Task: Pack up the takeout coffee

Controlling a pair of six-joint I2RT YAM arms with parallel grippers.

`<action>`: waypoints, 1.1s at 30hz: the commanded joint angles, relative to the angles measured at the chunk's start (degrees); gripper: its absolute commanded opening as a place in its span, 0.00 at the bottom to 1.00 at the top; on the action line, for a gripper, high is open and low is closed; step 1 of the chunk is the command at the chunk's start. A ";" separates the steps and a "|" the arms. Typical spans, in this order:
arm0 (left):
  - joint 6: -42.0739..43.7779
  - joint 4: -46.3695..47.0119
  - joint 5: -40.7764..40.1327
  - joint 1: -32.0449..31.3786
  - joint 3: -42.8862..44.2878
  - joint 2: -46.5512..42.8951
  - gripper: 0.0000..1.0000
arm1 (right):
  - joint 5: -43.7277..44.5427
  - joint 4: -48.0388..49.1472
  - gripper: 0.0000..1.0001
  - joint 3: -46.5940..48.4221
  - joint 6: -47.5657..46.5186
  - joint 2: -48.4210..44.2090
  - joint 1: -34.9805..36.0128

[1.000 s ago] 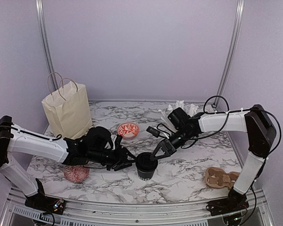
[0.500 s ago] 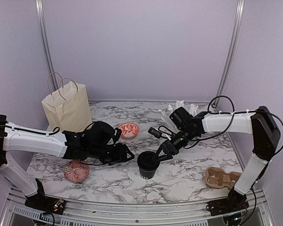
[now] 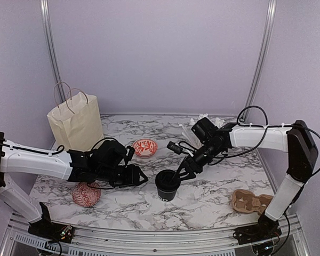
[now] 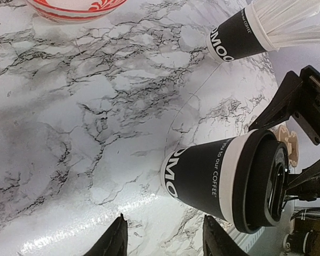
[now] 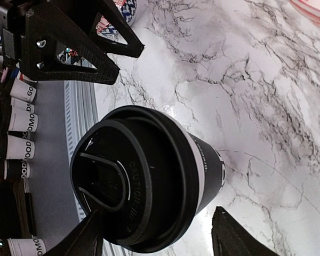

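Observation:
The takeout coffee (image 3: 167,184) stands upright at the table's front middle, a black cup (image 4: 202,177) with white print and its black lid (image 5: 122,186) seated on top. My left gripper (image 3: 139,178) is open just left of the cup and apart from it; in the left wrist view nothing lies between the left gripper's (image 4: 165,240) fingers. My right gripper (image 3: 182,169) is open, up and to the right of the lid. In the right wrist view the right gripper's (image 5: 160,239) fingers straddle the lid without clamping it.
A paper bag (image 3: 74,128) stands at the back left. A red-and-white bowl (image 3: 144,147) sits behind the cup and another (image 3: 86,195) lies at the front left. A black cup full of straws (image 4: 237,36) is at the back right, a cardboard carrier (image 3: 249,201) at the front right.
Both grippers have opened wider. The left one has drawn back left from the cup, and the right one has moved a little to the right. The cup has shifted slightly back and right.

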 commanded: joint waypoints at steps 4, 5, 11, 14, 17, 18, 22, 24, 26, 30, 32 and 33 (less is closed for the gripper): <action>-0.35 0.66 -1.26 -0.26 -2.84 -3.99 0.49 | -2.54 -4.11 0.58 6.05 -4.75 5.76 1.05; -0.57 0.61 -1.30 -0.26 -3.24 -4.28 0.49 | -4.05 -4.65 0.57 6.51 -5.48 6.52 1.03; -1.79 2.86 -1.43 -0.26 -5.61 -6.66 0.49 | -11.36 -9.45 0.56 10.40 -11.87 10.97 1.04; -1.85 3.90 -1.03 -0.26 -6.27 -7.18 0.49 | -13.24 -11.96 0.57 12.57 -14.25 12.81 1.23; -1.78 3.92 -0.81 -0.34 -6.36 -7.38 0.49 | -12.33 -13.33 0.62 14.21 -14.94 12.77 1.42; -1.86 3.91 -0.86 -0.32 -6.48 -7.49 0.50 | -11.47 -13.26 0.64 14.42 -14.74 12.28 1.38; -1.78 3.54 -1.19 -0.32 -6.87 -7.79 0.51 | -7.69 -12.26 0.71 14.33 -13.73 9.80 1.42; -1.84 3.52 -1.22 -0.34 -7.05 -7.64 0.51 | -6.60 -12.25 0.73 14.38 -13.36 9.01 1.55; -1.87 3.56 -1.30 -0.34 -7.04 -7.54 0.51 | -5.49 -12.36 0.74 14.40 -13.10 8.39 1.68; -1.86 3.64 -1.33 -0.32 -7.05 -7.77 0.51 | -0.57 -12.16 0.76 14.34 -13.25 6.39 2.95; -1.79 3.48 -1.65 -0.34 -7.11 -8.14 0.51 | 2.83 -12.01 0.78 14.10 -13.41 5.15 4.17; -1.85 3.43 -1.92 -0.34 -7.22 -8.32 0.51 | 4.68 -12.01 0.78 14.01 -13.54 4.55 4.90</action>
